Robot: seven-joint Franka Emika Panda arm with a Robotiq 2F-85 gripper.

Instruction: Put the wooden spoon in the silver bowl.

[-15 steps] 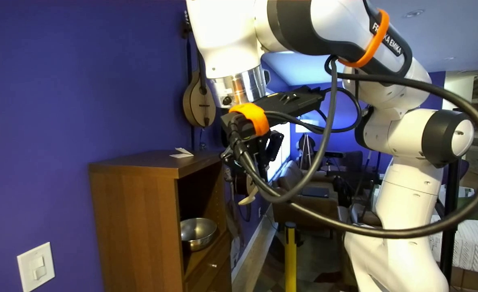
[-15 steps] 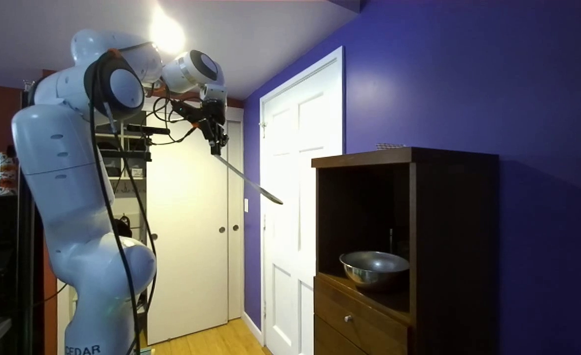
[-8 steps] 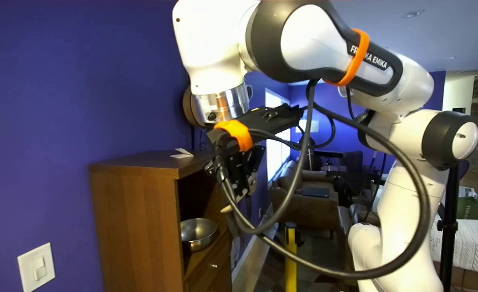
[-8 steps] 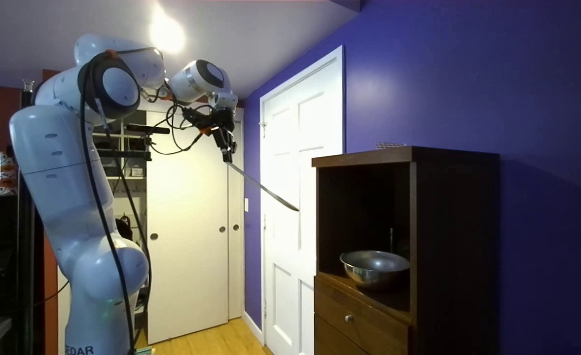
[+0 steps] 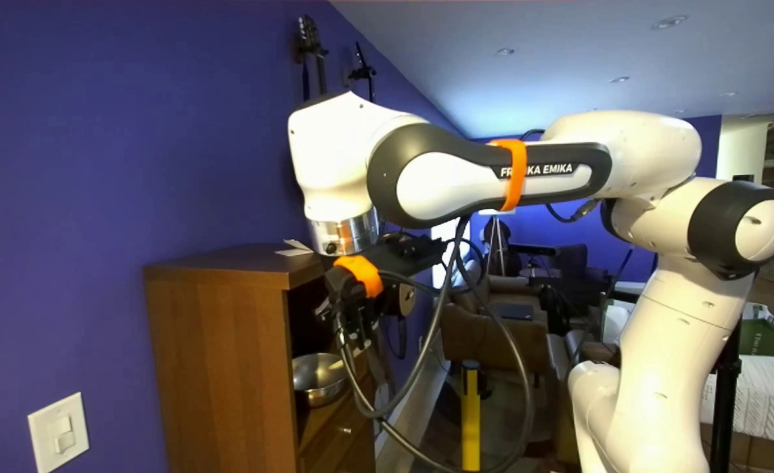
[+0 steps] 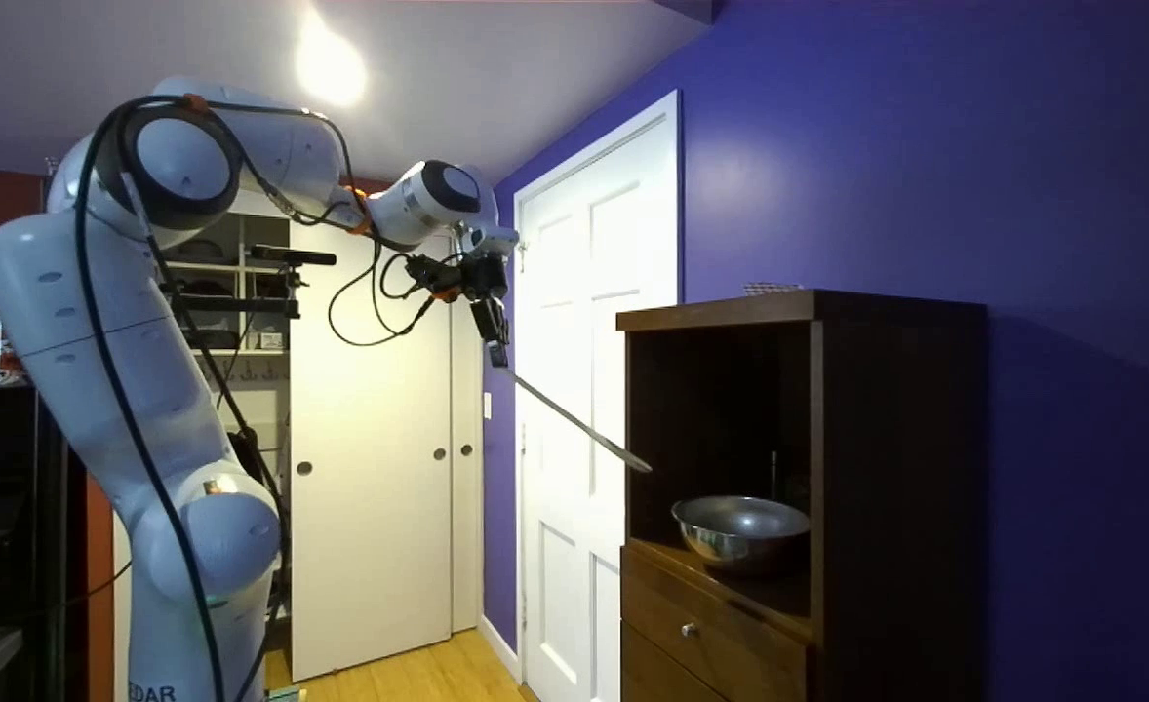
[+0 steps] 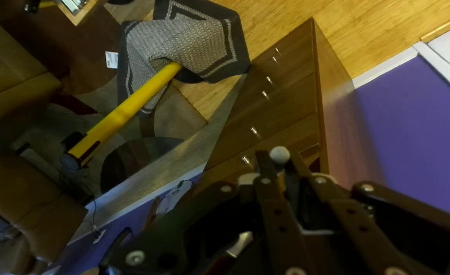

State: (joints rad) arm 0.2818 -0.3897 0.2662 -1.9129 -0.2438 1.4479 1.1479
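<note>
Purple wall [image 6: 877, 146]; silver bowl [image 6: 742, 536] on cabinet shelf [image 6: 772, 596]; held spoon [image 6: 579, 422] seemingly near.

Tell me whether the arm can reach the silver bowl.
Probably yes: the cabinet is open in front of the silver bowl, and the gripper holds the wooden spoon slanting toward it. The cabinet top blocks entry from above.

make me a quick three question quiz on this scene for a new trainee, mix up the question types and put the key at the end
1. Multiple choice: relative to the cabinet, where is the bowl? A) on top B) inside C) on the floor beside it
2. True or false: the end effector grips the spoon.
3. Short answer: which step of the task is not yet done?

Key: 1 B; 2 true; 3 putting the spoon in the bowl
</note>
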